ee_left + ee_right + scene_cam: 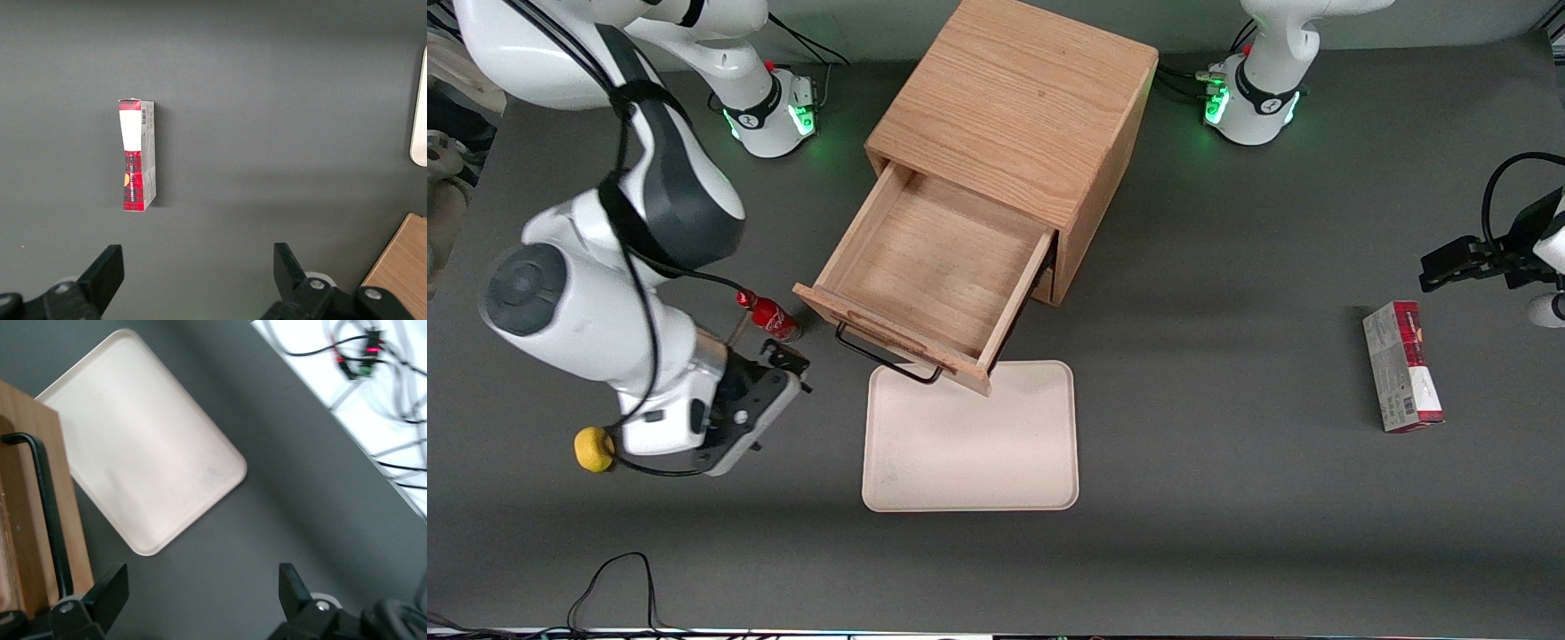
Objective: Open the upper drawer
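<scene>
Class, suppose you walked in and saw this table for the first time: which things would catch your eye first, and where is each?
The upper drawer gapes wide open from the wooden cabinet, its front overhanging a pale tray. The gripper, fingers open, hovers beside the drawer's handle, next to a small red bottle. A red-and-grey box lies toward the parked arm's end.

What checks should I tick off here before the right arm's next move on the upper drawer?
1. Upper drawer pulled well out of the cabinet: ok.
2. Drawer interior bare: ok.
3. Pincer open and off the bar handle, holding nothing: ok.
4. Small red bottle standing close beside the pincer, risk on retreat: not ok.
5. Beige tray partly under the drawer front, nothing on it: ok.
6. Lower drawer shut: cannot tell.
</scene>
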### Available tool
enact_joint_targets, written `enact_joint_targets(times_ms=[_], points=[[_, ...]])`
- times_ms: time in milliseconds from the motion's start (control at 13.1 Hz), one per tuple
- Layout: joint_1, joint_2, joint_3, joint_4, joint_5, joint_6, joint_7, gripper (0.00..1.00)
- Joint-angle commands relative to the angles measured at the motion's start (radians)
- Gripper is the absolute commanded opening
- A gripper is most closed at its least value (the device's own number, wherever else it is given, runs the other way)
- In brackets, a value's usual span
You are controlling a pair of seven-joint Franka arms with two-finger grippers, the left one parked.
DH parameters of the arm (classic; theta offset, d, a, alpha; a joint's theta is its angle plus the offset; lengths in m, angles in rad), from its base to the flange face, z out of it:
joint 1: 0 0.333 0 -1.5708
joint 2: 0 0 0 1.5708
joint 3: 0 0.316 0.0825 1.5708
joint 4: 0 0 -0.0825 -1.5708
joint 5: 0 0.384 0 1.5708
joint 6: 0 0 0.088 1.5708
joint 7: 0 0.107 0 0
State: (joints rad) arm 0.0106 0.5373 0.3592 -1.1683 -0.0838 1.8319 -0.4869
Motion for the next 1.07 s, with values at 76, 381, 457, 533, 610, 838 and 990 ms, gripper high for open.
enact_joint_targets(times_ms=[76, 381, 457, 533, 610, 838, 990], points=[[0.006, -0.201, -0.25, -0.08, 0.243, -0.238, 0.158, 1.0], [0.006, -0.44, -0.318, -0.336, 0.19, -0.28, 0.471, 1.0], [0.008, -0.498, -0.315, -0.397, 0.129, -0.278, 0.497, 1.0], [0.008, -0.557, -0.312, -0.462, 0.109, -0.269, 0.516, 1.0], [0.008, -0.616, -0.313, -0.529, 0.108, -0.258, 0.551, 1.0], [0.006, -0.781, -0.312, -0.684, 0.102, -0.217, 0.599, 1.0], [0.006, -0.79, -0.315, -0.683, 0.102, -0.227, 0.597, 1.0]])
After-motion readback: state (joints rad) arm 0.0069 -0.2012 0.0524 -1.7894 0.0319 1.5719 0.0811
